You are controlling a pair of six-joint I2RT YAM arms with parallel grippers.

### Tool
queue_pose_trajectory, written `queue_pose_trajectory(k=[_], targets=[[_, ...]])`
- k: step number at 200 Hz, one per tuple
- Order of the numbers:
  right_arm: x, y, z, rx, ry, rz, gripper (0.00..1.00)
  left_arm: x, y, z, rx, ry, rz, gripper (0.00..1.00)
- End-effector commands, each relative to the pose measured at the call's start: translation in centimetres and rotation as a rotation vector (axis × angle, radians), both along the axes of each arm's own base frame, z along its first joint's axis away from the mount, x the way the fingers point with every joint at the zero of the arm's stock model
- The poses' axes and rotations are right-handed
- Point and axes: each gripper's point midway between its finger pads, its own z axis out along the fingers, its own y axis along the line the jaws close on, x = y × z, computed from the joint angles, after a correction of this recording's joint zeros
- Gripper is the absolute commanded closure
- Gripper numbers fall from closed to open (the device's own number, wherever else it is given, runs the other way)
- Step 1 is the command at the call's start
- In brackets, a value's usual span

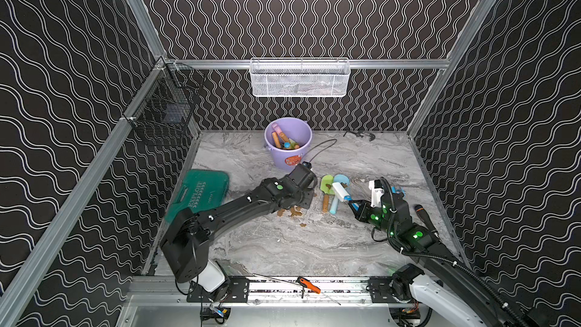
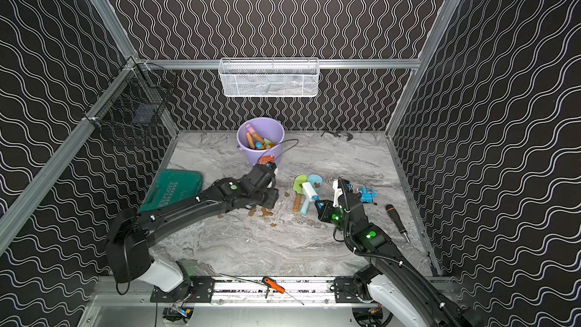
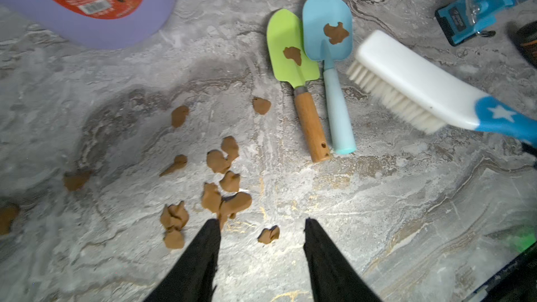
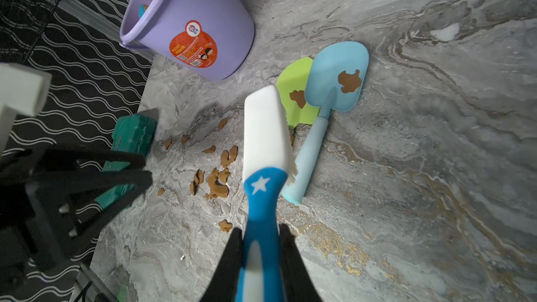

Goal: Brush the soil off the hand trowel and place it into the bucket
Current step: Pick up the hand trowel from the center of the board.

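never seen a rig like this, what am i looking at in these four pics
These show two black robot arms, the left arm and the right arm, mounted at the near edge of a marble-look table. The two wide pictures come from one double camera above, looking down on everything. The two close-ups come from a camera on each arm's wrist; the black prongs in them are that arm's grasping tool. The right tool is shut on the blue handle of a white brush. The left tool is open and holds nothing. A green trowel and a blue trowel lie side by side on the table. Brown soil lies in loose clumps beside them, and a patch sits on each blade. Farther back stands a purple bucket with several handles poking up inside.
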Motion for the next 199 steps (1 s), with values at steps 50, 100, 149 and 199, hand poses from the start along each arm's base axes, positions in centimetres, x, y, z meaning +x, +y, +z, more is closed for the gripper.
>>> queue_pose_trajectory(k=[50,100,149,199], targets=[[-0.3,-1.8,-0.9,-0.003,-0.012,-0.091,1.0,1.5,-4.9,-4.1,0.084,-0.031,-0.034,0.51],[-0.6,-2.3,-0.7,-0.016,-0.032,-0.102,1.0,1.7,-7.3,-7.3,0.128,0.007,-0.065,0.55],[-0.7,-2.6,-0.5,-0.033,-0.041,-0.102,1.0,2.5,-7.6,-10.1,0.233,-0.007,-0.059,0.59],[-0.7,-2.5,-0.7,-0.025,-0.036,-0.1,1.0,3.3,-8.1,-11.5,0.27,-0.015,-0.07,0.6]])
